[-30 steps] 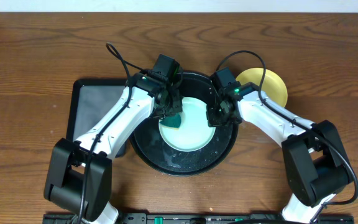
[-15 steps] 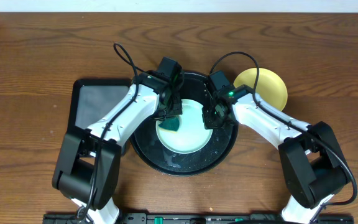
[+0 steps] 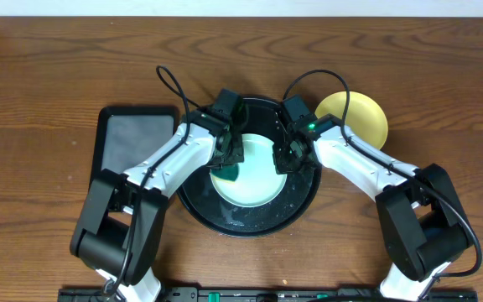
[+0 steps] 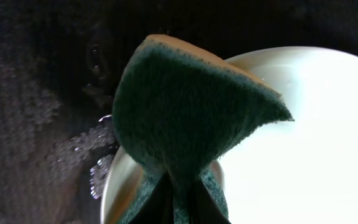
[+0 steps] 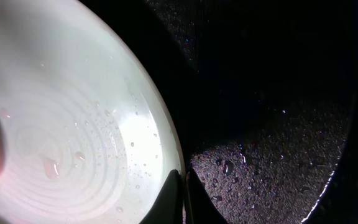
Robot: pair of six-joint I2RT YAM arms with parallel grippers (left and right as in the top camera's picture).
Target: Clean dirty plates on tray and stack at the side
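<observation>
Clenched on the sponge, the left gripper has slid nearer over the plate. The right gripper still pinches its rim.

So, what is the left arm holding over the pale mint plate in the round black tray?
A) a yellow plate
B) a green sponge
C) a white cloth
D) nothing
B: in the left wrist view the left fingers pinch a green sponge above the plate.

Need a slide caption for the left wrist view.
Left gripper holds a green sponge over the pale plate in the wet black tray.
</observation>
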